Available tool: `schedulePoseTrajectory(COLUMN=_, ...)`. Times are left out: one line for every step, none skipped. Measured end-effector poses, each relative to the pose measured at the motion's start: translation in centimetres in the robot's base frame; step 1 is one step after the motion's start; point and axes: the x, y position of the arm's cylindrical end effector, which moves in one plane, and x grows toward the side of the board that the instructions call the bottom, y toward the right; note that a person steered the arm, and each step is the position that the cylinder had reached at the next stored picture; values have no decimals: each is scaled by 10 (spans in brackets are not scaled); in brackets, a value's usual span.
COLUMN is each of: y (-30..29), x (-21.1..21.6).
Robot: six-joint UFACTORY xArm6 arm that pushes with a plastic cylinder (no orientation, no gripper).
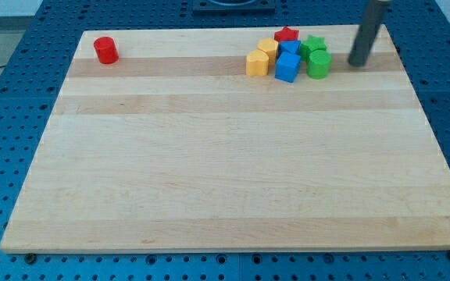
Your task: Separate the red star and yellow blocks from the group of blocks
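Note:
A tight group of blocks sits near the view's top, right of centre. The red star (287, 34) is at the group's top edge. Two yellow blocks, one (268, 48) above and one (257, 63) below it, form the group's left side. Two blue blocks (289, 48) (287, 67) sit in the middle. A green star (313, 44) and a green cylinder (319, 65) form the right side. My tip (358, 63) rests on the board just right of the green cylinder, apart from it.
A red cylinder (105, 50) stands alone near the board's top left corner. The wooden board (225, 172) lies on a blue perforated table, its right edge close to the rod.

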Motion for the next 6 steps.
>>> schedulePoseTrajectory(y=-11, x=-40)
schedulePoseTrajectory(y=-86, x=-55)
schedulePoseTrajectory(y=-122, x=-56)
schedulePoseTrajectory(y=-134, x=-65)
schedulePoseTrajectory(y=-142, x=-30)
schedulePoseTrajectory(y=-165, x=1)
